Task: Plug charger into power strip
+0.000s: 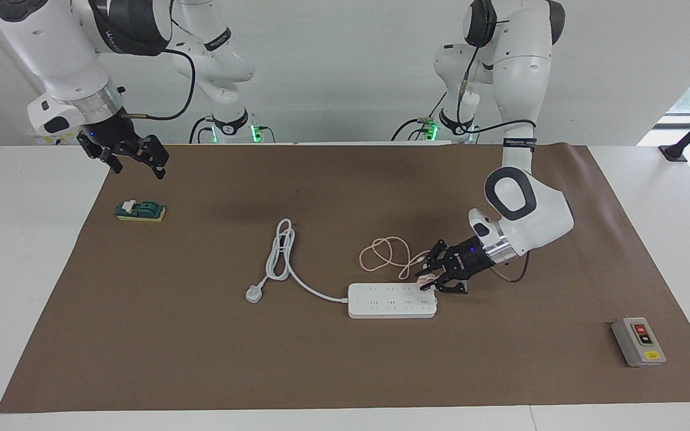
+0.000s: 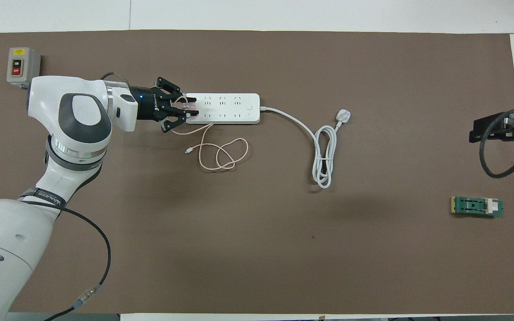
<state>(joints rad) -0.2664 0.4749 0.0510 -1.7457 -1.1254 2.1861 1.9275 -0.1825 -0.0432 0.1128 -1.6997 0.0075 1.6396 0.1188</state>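
Two arms share the table, but only the left gripper (image 1: 426,284) works: its fingertips pinch the pink charger (image 1: 424,283) over the power strip (image 1: 392,301), at the strip's end toward the left arm. The strip's long axis runs across the table, arm to arm, so the charger probably has to go straight down into that end socket. Whether its pins are lined up cannot be made out. Well apart, the right gripper (image 1: 139,157) waits with fingers spread wide over the mat's edge.

small pale pink cube charger (image 2: 188,105) mostly covered by black left gripper fingers (image 2: 181,111); prongs/socket contact not visible. right gripper (image 2: 502,127) cut by overhead view's edge.
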